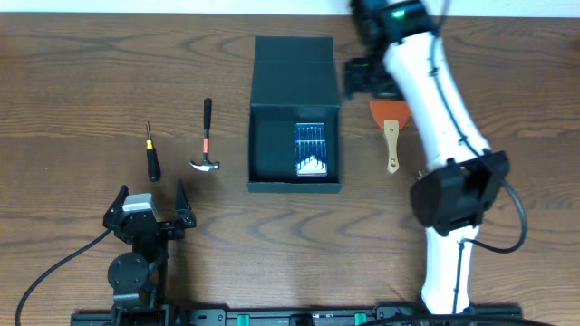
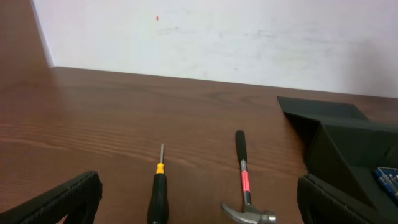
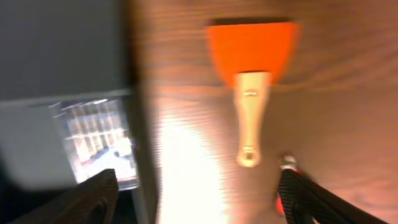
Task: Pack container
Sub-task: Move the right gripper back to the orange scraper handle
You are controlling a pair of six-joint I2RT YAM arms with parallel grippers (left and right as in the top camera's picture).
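brown wooden table [image 1: 82, 81] under screwdriver [image 1: 152, 156], hammer [image 1: 207, 136], open container [image 1: 272, 145], orange-bladed scraper [image 1: 391, 136]

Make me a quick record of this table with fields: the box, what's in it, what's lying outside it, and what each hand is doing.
container: lid open, folded back
inside: blue case of silver bits, by the right wall
left of container: screwdriver and hammer, lying apart on the table
right of container: orange-bladed tool with a pale wooden handle, flat on the table
left hand: open, empty, low at the front, short of the screwdriver
right hand: open, empty, above the table near the orange-bladed tool
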